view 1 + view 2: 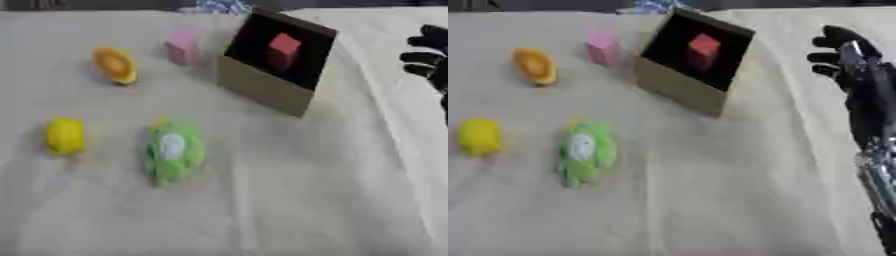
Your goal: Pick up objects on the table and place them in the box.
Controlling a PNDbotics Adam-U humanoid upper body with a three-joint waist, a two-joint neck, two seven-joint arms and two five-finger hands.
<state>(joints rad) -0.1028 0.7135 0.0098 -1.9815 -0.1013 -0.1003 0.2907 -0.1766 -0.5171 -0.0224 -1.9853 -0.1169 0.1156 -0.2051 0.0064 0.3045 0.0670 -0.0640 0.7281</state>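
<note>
Right eye view shows the right hand [852, 60] spread and empty, right of the box [689, 90] holding a red block [703, 46]; reaching left for the pink block [603, 46] risks toppling it.

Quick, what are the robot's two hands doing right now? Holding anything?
Right hand: open, fingers relaxed, holding nothing, raised right of the box.
Left hand: not in view.
</note>
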